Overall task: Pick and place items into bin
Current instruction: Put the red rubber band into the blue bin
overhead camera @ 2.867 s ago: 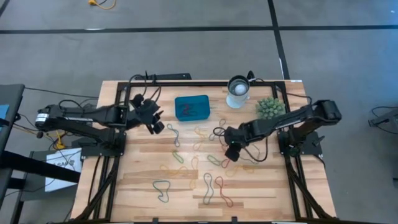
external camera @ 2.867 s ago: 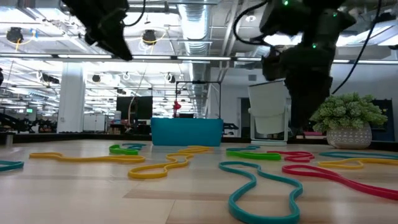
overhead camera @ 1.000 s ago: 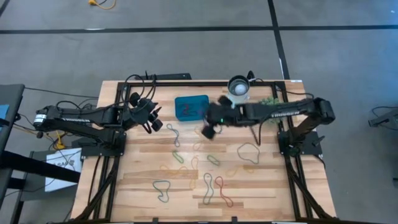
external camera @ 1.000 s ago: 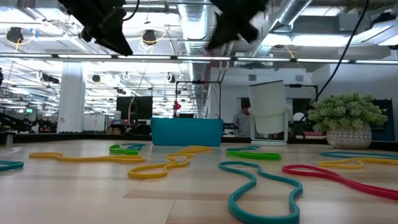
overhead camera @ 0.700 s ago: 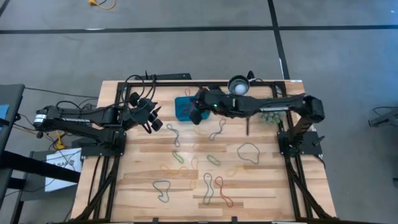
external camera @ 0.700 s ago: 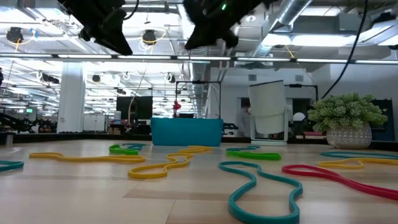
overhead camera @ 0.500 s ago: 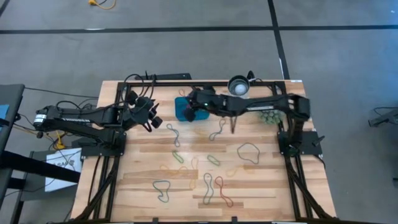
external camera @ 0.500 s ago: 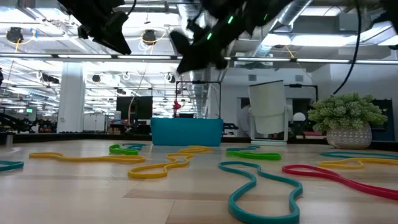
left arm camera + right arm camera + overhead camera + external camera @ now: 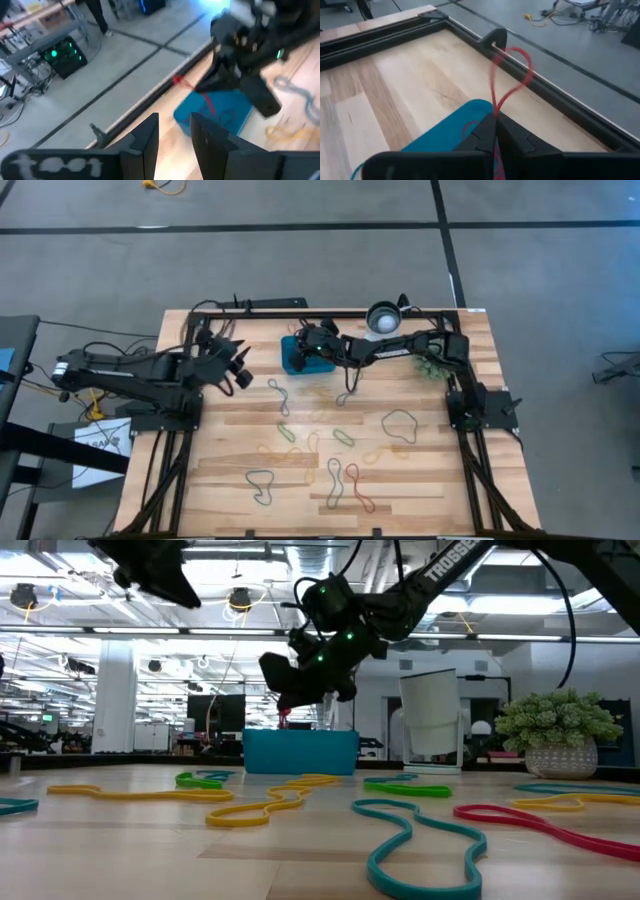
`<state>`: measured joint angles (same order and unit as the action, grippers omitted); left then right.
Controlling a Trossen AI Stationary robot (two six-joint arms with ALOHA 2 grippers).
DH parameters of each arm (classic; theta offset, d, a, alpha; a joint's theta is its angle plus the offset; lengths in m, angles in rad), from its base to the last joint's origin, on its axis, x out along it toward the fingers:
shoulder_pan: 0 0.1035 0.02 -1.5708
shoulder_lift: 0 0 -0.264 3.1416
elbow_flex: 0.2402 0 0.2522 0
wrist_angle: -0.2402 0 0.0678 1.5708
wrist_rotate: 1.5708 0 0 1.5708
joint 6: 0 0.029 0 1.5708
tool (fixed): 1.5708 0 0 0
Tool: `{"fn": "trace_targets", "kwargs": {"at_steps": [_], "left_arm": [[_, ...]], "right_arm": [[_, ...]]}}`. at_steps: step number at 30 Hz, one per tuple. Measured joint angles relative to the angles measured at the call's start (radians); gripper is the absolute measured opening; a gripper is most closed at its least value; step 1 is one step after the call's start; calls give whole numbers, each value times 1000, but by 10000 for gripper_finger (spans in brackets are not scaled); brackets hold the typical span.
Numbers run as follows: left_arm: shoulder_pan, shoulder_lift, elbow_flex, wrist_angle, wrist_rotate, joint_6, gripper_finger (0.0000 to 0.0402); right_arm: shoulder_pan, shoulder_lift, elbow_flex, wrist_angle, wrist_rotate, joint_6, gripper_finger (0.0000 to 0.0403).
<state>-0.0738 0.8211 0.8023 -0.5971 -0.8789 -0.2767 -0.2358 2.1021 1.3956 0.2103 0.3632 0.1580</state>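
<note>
My right gripper [image 9: 312, 348] hangs over the teal bin [image 9: 290, 358], shut on a red rubber band [image 9: 512, 70]. In the low view it [image 9: 285, 675] is well above the bin [image 9: 300, 752]. The left wrist view shows a red band [image 9: 207, 107] lying inside the bin [image 9: 220, 112]. My left gripper [image 9: 240, 372] is raised to the bin's left, open by a narrow gap [image 9: 174, 132] and holding nothing. Several loose bands lie flat on the wood: a grey loop [image 9: 400, 425], a red one [image 9: 358, 485], a teal one [image 9: 420, 850], a yellow one [image 9: 260, 810]. My right gripper pinches the red band between its two fingertips [image 9: 494, 119]. A thin loop of the band [image 9: 520, 75] stands out ahead of the fingertips, and a short piece [image 9: 496, 152] runs back between the fingers. The fingers slant down from the table's right. The band is lifted clear, over the bin.
The white-and-metal cup [image 9: 381, 320] stands right of the bin by the far edge. The green plant ball [image 9: 432, 365] sits to the right of it, partly under my right arm. A black frame rail [image 9: 470, 30] runs along the far edge. Bare wood lies at the near left [image 9: 200, 490].
My right gripper, open at first, then shut on the red band, has swung from the table's middle toward the left and far edge and now hangs over the bin, higher than before. My left gripper has drawn back a little toward the left edge.
</note>
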Motion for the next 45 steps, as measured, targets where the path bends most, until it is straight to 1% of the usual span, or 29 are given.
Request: {"fn": "trace_targets", "kwargs": {"at_steps": [2,5,8,13,16,18,19,23,25,29,32,35,39,41,45], "left_arm": [[-20,-53,0,-18,-4,1,103],[-46,-125,0,-53,-5,-7,103],[-72,-189,-5,-89,-5,-37,103],[-100,-259,-71,-93,20,-51,103],[-105,-280,-128,-92,22,-83,103],[-105,-287,-164,-89,28,-110,103],[-105,-287,-179,-87,31,-127,103],[-105,-287,-225,-86,36,-179,103],[-105,-284,-236,-82,36,-186,103],[-105,-285,-238,-72,27,-183,103],[-105,-285,-238,-49,25,-178,103],[-105,-285,-238,-37,25,-153,103],[-106,-285,-238,-38,2,-133,103],[-106,-285,-238,-38,-9,-133,103],[-106,-285,-238,-37,-12,-133,103]], "right_arm": [[4,0,0,2,-18,-2,28],[4,-11,0,1,-72,-6,46],[7,-14,0,3,-77,-9,63],[6,-19,0,8,-75,-11,78],[13,-53,0,2,-76,-80,78],[26,-97,0,-61,-97,-110,76],[36,-119,0,-88,-124,-112,75],[90,-247,0,-290,-304,-114,75],[131,-314,1,-403,-359,-114,75],[232,-423,1,-603,-363,-101,75],[319,-476,1,-729,-363,-32,75],[414,-485,1,-835,-362,24,75],[525,-447,-1,-908,-363,86,75],[564,-413,1,-912,-365,147,75],[612,-361,0,-991,-364,228,75]]}}
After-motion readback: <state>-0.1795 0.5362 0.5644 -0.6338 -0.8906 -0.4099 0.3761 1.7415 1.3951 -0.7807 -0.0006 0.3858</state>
